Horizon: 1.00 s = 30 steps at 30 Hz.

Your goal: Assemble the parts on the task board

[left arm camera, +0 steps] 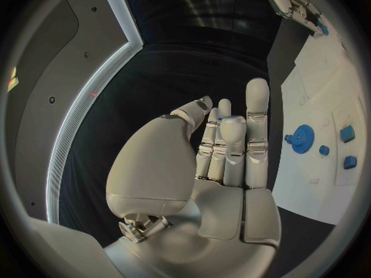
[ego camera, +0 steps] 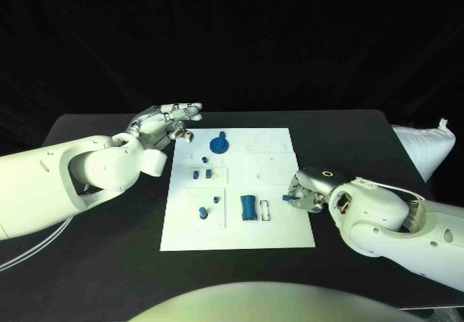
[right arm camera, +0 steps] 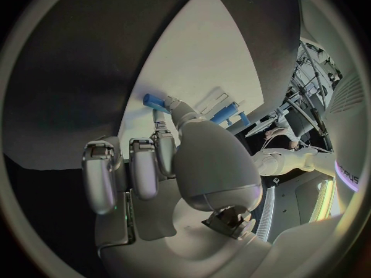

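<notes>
Head view: right robot hand (ego camera: 308, 194) pinches a small blue part (ego camera: 288, 198) at the task board's (ego camera: 280, 231) right edge, ready for seating; left robot hand (ego camera: 166, 121) hovers wide, upper left.

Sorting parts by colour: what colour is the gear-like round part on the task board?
Blue; the gear-like round part shows best in the left wrist view.

Bright overhead light, dark surroundings, fisheye-warped edges

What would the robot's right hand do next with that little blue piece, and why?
Probably carry it inward over the task board. The right hand pinches a small blue part right at the board's edge, not yet seated, while the left hand hovers open.
</notes>
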Motion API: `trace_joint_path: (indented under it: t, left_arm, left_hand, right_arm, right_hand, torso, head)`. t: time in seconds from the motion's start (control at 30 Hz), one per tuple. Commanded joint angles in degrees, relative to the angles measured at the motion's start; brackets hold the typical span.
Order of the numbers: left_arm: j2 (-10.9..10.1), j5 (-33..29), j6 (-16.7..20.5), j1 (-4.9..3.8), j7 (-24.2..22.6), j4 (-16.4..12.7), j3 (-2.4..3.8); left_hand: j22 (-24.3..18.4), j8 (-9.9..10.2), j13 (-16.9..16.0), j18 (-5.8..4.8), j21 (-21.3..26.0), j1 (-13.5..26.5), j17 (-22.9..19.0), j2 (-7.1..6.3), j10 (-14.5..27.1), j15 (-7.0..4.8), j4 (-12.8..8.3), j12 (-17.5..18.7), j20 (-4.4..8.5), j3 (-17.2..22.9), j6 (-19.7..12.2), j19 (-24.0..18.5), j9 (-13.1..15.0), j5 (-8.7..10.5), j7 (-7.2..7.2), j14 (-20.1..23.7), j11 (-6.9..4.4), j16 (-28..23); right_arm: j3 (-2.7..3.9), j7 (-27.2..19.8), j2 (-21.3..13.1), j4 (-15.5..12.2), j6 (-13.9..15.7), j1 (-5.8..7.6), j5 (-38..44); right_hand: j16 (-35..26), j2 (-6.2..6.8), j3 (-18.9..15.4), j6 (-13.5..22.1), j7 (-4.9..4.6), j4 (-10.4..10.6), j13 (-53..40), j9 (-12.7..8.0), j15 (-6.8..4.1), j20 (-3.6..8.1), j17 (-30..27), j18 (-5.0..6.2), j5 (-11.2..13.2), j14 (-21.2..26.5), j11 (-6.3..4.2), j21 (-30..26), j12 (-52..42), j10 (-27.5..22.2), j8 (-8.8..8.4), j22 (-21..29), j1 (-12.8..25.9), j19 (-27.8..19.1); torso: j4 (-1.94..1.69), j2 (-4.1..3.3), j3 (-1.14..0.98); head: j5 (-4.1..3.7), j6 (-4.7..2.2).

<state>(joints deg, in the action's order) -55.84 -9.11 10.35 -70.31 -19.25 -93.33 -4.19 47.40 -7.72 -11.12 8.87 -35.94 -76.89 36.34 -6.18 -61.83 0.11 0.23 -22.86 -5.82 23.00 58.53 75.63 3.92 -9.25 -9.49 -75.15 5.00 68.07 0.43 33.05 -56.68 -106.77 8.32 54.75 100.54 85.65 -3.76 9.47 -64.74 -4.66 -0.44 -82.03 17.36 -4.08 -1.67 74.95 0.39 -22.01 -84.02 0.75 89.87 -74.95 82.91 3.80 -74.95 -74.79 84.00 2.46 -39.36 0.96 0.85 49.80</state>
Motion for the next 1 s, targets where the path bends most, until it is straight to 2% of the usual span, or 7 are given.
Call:
trace_joint_path:
  t: [0.03, 0.1, 0.2, 0.53, 0.7, 0.87, 1.0]
  left_arm:
    - [0.0, 0.5, -0.9, -0.01, -0.4, -0.2, 0.03]
    - [0.0, 0.5, -0.9, -0.01, -0.4, -0.2, 0.03]
    - [0.0, 0.5, -0.9, -0.01, -0.4, -0.2, 0.03]
    - [-0.1, 0.5, -0.9, -0.01, -0.4, -0.3, 0.03]
    - [-0.1, 0.5, -0.9, -0.01, -0.4, -0.4, 0.03]
    - [-0.1, 0.5, -0.9, -0.01, -0.4, -0.5, 0.03]
    - [-0.1, 0.5, -1.0, -0.02, -0.4, -0.5, 0.03]
  left_hand:
    - [-0.1, -0.3, -0.1, 1.14, 0.1, 0.1, -0.1, 0.60, 0.4, -0.06, -0.1, -0.2, 0.17, -0.2, -0.4, -0.4, 0.0, -0.26, -0.14, 0.3, -0.09, 0.0]
    - [-0.1, -0.3, -0.1, 1.14, 0.1, 0.1, -0.1, 0.60, 0.4, -0.06, -0.1, -0.2, 0.17, -0.2, -0.4, -0.4, 0.0, -0.26, -0.14, 0.3, -0.09, 0.0]
    - [-0.1, -0.3, -0.1, 1.14, 0.1, 0.1, -0.1, 0.60, 0.4, -0.06, -0.1, -0.2, 0.17, -0.2, -0.4, -0.4, 0.0, -0.26, -0.14, 0.3, -0.09, 0.0]
    - [-0.1, -0.3, -0.1, 1.14, 0.1, 0.1, -0.1, 0.60, 0.4, -0.06, -0.1, -0.2, 0.17, -0.2, -0.4, -0.4, 0.0, -0.26, -0.14, 0.3, -0.09, 0.0]
    - [-0.1, -0.3, -0.1, 1.14, 0.1, 0.1, -0.1, 0.60, 0.4, -0.06, -0.1, -0.2, 0.17, -0.2, -0.4, -0.4, 0.0, -0.26, -0.14, 0.3, -0.09, 0.0]
    - [-0.1, -0.3, -0.1, 1.14, 0.1, 0.1, -0.1, 0.60, 0.4, -0.06, -0.1, -0.2, 0.17, -0.2, -0.4, -0.4, 0.0, -0.26, -0.14, 0.3, -0.09, 0.0]
    - [-0.1, -0.4, -0.1, 1.14, 0.1, 0.0, -0.1, 0.61, 0.4, -0.06, -0.1, -0.2, 0.17, -0.2, -0.4, -0.4, 0.0, -0.26, -0.13, 0.3, -0.09, 0.0]
  right_arm:
    - [-1.15, 1.7, -0.4, 0.9, -1.1, -1.26, -10.7]
    - [-1.11, 1.6, -0.5, 0.5, 0.7, -1.25, -12.6]
    - [-0.96, 1.6, -1.0, -0.6, 4.2, -1.13, -14.4]
    - [-0.68, 1.7, -1.8, -3.8, 14.2, -0.45, -19.6]
    - [-0.66, 1.8, -1.5, -4.6, 15.3, -0.39, -22.6]
    - [-0.68, 2.0, -0.6, -4.6, 15.3, -0.40, -24.9]
    - [-0.70, 2.1, 0.4, -4.4, 14.9, -0.48, -26.1]
  right_hand:
    - [0.4, 2.26, 12.6, -1.1, 0.15, 2.1, -0.2, -0.1, 0.30, -0.43, 9.2, -0.39, -0.1, -4.8, -1.19, 0.1, -0.5, 2.4, 0.36, -15.1, 3.5, 6.0]
    - [0.5, 2.92, 14.3, -1.1, 0.11, 2.2, -0.3, -0.1, 0.26, -0.44, 9.3, -0.39, 0.1, -4.8, -1.08, 0.1, -0.5, 2.4, 0.33, -15.1, 4.5, 6.0]
    - [0.5, 4.15, 16.3, -1.3, 0.15, 2.6, -0.4, -0.1, 0.06, -0.51, 9.4, -0.39, 2.6, -4.8, -0.99, 0.1, -0.6, 2.5, 0.40, -15.1, 6.3, 6.0]
    - [0.8, 6.95, 14.9, -2.2, 0.50, 3.8, -1.0, 0.3, -0.12, -0.37, 9.8, -0.39, 8.4, -4.9, -1.16, 0.1, -1.7, 3.1, 0.75, -15.1, 9.4, 6.0]
    - [0.9, 7.36, 14.0, -2.6, 0.67, 4.4, -1.3, 0.4, -0.21, -0.29, 9.9, -0.39, 8.2, -4.9, -1.29, 0.1, -2.3, 3.4, 0.94, -15.1, 10.2, 6.0]
    - [0.9, 7.92, 11.5, -3.6, 1.10, 5.6, -2.0, 0.8, -0.51, -0.01, 9.9, -0.39, 3.7, -5.0, -1.64, 0.1, -3.5, 3.8, 1.37, -15.1, 11.8, 6.0]
    - [0.8, 8.12, 9.9, -4.0, 1.32, 6.1, -2.4, 1.0, -0.68, 0.15, 9.8, -0.39, 1.7, -4.9, -1.84, 0.1, -4.1, 4.1, 1.64, -15.1, 12.4, 6.0]
  torso:
    - [-0.02, -0.03, -0.04]
    - [0.01, -0.02, -0.03]
    - [-0.02, 0.03, -0.01]
    - [-0.04, -0.07, -0.02]
    - [-0.04, -0.07, 0.05]
    - [0.05, -0.02, -0.01]
    - [-0.05, -0.06, -0.01]
  head:
    - [0.09, -0.02]
    - [0.07, -0.01]
    - [-0.02, -0.03]
    - [0.07, -0.02]
    - [0.11, 0.16]
    - [0.25, 0.20]
    - [0.24, 0.20]
